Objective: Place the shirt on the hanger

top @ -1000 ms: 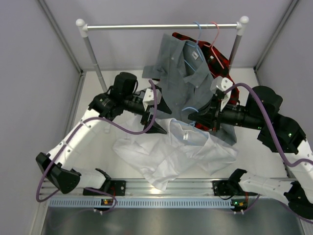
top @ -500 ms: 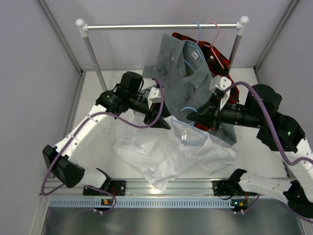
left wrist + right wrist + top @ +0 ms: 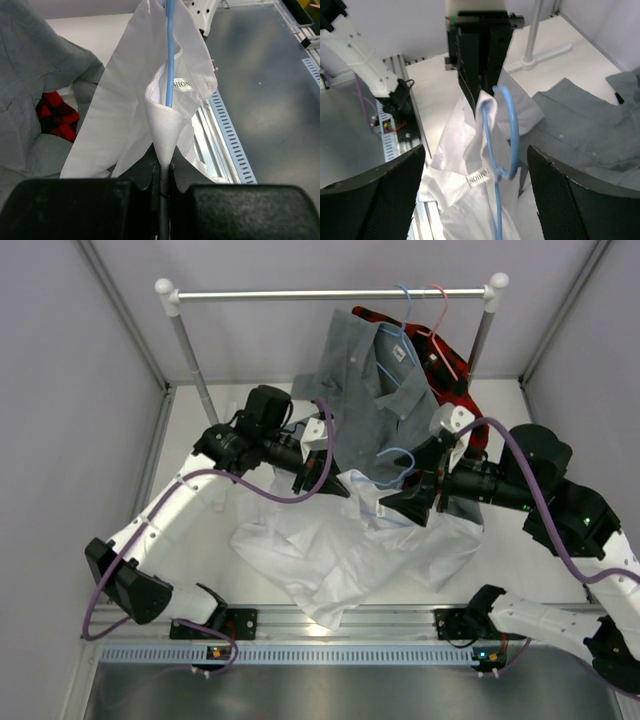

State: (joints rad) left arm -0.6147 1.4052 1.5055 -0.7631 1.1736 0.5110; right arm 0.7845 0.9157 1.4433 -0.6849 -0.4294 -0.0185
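Note:
The white shirt (image 3: 340,560) lies crumpled on the table with its collar lifted. My left gripper (image 3: 338,486) is shut on that raised collar fold (image 3: 162,125). The light-blue hanger (image 3: 393,462) stands inside the collar, with its wire (image 3: 169,50) running down into the fold. In the right wrist view, the hanger's hook (image 3: 509,125) rises beside the neck label, just in front of the left gripper (image 3: 479,97). My right gripper (image 3: 477,200) is open wide on either side of the hook and shirt (image 3: 465,200), touching neither. It sits just right of the collar (image 3: 398,508).
A clothes rail (image 3: 330,294) crosses the back. On it hang a grey shirt (image 3: 370,400) on a blue hanger and a red-and-black plaid shirt (image 3: 445,365) on a pink hanger (image 3: 440,310). The grey shirt's hem hangs close behind both grippers. A metal rail (image 3: 340,620) borders the near edge.
My left gripper shut on the collar. My right gripper let go of the hanger, opened wide and drew slightly down and back. The collar now stands higher.

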